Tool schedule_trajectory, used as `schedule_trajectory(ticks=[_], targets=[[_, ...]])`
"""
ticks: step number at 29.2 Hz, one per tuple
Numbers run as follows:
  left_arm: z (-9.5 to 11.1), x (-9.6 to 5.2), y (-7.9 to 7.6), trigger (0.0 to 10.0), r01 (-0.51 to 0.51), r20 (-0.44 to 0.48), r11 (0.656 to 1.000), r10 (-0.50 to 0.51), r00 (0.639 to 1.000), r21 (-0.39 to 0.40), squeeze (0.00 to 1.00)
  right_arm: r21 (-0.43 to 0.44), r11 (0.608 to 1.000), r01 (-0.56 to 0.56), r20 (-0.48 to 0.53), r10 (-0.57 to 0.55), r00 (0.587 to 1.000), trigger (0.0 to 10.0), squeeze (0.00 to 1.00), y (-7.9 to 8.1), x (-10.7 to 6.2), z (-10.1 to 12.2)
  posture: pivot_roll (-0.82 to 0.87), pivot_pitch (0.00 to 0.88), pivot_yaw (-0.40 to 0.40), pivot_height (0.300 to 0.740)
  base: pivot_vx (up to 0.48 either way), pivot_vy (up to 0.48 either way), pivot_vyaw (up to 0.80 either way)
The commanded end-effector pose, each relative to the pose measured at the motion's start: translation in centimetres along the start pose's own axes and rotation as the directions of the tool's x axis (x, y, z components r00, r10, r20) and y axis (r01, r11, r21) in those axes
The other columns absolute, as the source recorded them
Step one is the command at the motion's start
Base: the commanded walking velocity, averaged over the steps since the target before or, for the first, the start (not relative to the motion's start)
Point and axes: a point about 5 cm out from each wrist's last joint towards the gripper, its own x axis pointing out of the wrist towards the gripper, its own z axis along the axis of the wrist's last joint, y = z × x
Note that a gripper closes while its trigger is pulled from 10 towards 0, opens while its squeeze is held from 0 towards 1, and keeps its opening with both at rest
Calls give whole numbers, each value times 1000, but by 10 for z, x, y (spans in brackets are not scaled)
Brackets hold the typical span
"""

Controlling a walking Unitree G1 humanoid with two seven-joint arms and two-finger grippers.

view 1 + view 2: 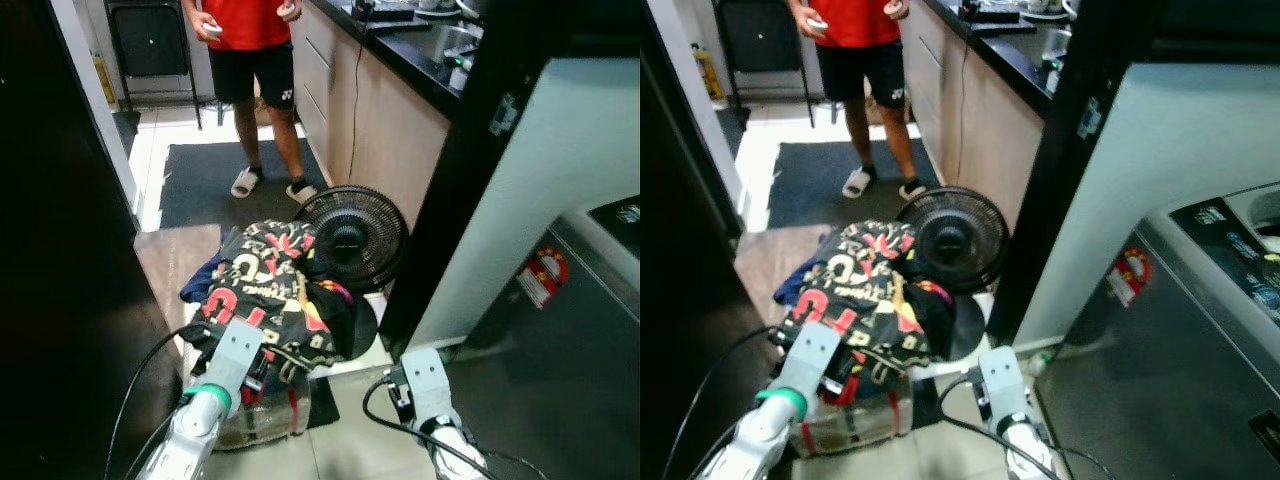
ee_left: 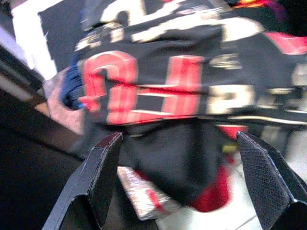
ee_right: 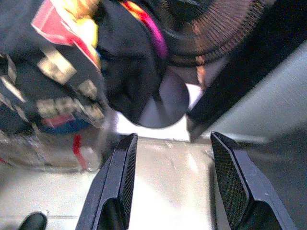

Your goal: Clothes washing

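Black fingers spread wide, the left gripper (image 2: 180,182) hovers just short of a heap of black, red-lettered clothes (image 1: 275,290) piled over a clear basket (image 1: 262,415) on the tiled floor (image 1: 340,440). The right gripper (image 3: 175,187), also open, hangs above bare tile beside the pile. Behind stand a floor fan (image 1: 352,235) and a person (image 1: 255,70) on a dark mat (image 1: 205,175), with a washing machine to the right.

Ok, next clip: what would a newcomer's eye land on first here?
The heap of clothes, black with bold red and cream lettering, piled over a clear basket on the floor. The left claw hangs open just before it. Behind stand a black fan and a person in a red shirt.
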Motion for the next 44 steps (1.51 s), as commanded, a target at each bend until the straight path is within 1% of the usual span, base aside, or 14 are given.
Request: schedule_trajectory(ticks=[1,5,9,16,21,27,36,44], targets=[[-5,-1,1,10000,-4,-16,1000,4,1000,15,0,5,1000,-13,2,13,1000,10000,0,4,-1,-1,132,0,1,740,405,255,788],[-5,0,0,10000,-4,-15,1000,4,1000,15,0,2,1000,-12,1,12,1000,10000,0,3,-1,-1,129,0,2,740,392,259,745],[-5,0,0,10000,-6,-15,1000,6,1000,14,0,1,1000,-13,0,13,1000,10000,0,3,-1,-2,128,0,1,740,361,255,0],[-4,1,0,10000,-13,-22,1000,13,1000,-12,0,-1,1000,-24,4,24,1000,10000,0,5,-1,-1,127,0,-1,740,0,0,0],[-3,2,0,10000,-14,-19,1000,14,1000,-14,0,-5,1000,-29,6,29,1000,10000,0,5,0,0,126,0,-2,740,0,0,0],[3,4,-3,10000,2,3,1000,-2,1000,-29,0,-5,999,-34,10,34,999,10000,0,6,0,1,123,0,0,740,0,0,0],[6,5,-3,10000,8,7,999,-7,1000,-53,0,-2,999,-37,7,37,999,10000,0,7,0,0,122,0,4,740,0,0,0],[7,5,-4,10000,13,12,999,-13,1000,-45,0,0,999,-41,6,41,999,10000,0,9,-1,-1,125,0,5,740,0,0,0]])
